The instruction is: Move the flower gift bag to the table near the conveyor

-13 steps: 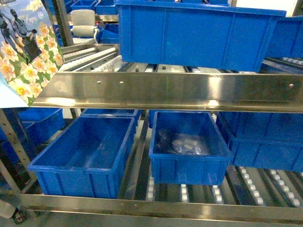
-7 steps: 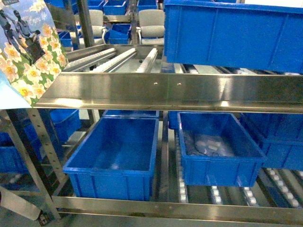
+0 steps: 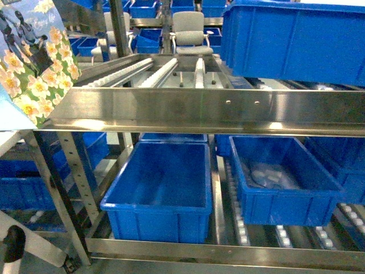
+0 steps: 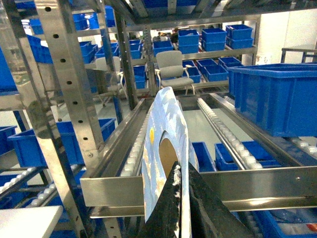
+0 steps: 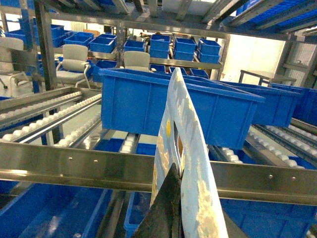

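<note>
Each pincer [image 4: 179, 198] [image 5: 174, 208] grips a flower gift bag [image 3: 34, 63] held aloft beside the conveyor [image 3: 205, 108]; delivery to the tabletop remains undone.

The steel rail [image 3: 199, 111] of the conveyor [image 3: 165, 71] bars the front; open roller lanes lie behind it, left of the upper blue bin [image 3: 293, 43].

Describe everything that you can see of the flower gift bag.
The flower gift bag is paper with white-yellow daisies, blue sky and dark figures. It hangs tilted at the upper left of the head view, before the steel conveyor. Edge-on in the left wrist view, pale blue with a handle hole, it is pinched by the left gripper. The right gripper pinches a like bag.
</note>
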Controlling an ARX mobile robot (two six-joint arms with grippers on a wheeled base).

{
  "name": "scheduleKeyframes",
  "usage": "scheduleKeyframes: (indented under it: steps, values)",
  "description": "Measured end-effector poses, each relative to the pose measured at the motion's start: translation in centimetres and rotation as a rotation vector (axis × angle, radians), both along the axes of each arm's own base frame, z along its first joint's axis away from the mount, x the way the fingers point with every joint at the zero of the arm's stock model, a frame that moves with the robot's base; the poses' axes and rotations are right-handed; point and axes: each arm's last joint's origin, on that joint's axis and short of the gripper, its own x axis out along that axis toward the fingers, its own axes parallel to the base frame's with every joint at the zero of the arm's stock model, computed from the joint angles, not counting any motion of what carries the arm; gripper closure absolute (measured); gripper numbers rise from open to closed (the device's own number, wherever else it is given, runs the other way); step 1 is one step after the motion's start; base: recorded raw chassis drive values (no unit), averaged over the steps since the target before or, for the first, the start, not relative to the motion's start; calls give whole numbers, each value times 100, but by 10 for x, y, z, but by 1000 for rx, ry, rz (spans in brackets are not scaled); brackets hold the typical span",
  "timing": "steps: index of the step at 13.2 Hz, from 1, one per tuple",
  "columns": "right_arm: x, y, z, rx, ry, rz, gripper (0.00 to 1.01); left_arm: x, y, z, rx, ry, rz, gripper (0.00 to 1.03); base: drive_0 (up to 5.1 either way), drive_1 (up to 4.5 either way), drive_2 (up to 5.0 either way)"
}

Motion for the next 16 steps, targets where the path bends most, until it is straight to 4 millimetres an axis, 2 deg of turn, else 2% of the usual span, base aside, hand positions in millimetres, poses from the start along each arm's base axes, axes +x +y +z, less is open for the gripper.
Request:
scheduleKeyframes:
  steps: [16]
  values:
    - [0,0,-1,0,5,0,99,0,0,-1,1,5,0,101,-499,246,246]
